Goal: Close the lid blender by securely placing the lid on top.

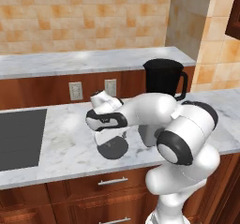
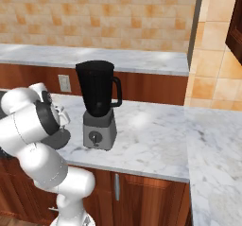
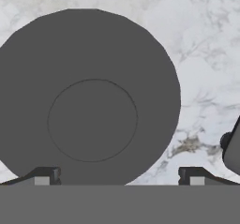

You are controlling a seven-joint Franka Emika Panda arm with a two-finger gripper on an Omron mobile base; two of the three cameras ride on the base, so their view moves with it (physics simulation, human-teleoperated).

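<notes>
The lid (image 3: 91, 101) is a flat, round, dark grey disc lying on the marble counter, left of the blender. It also shows as a dark disc, the lid (image 1: 114, 149), under the hand, and as the lid (image 2: 60, 138) half hidden behind the arm. My gripper (image 3: 119, 178) hangs straight over it and stands open, with its fingertips (image 3: 43, 176) set wide apart and nothing held. The lid sits off toward the left fingertip. The blender (image 2: 98, 104) has a tall black jar with an open top on a grey base. Its jar (image 1: 162, 78) rises behind my forearm.
A dark cooktop (image 1: 18, 136) is set into the counter at the left. Wall outlets (image 1: 75, 91) sit on the raised wooden back ledge. The blender's grey base (image 3: 233, 149) edges in at the right of the hand view. The counter (image 2: 156, 135) runs on to the right.
</notes>
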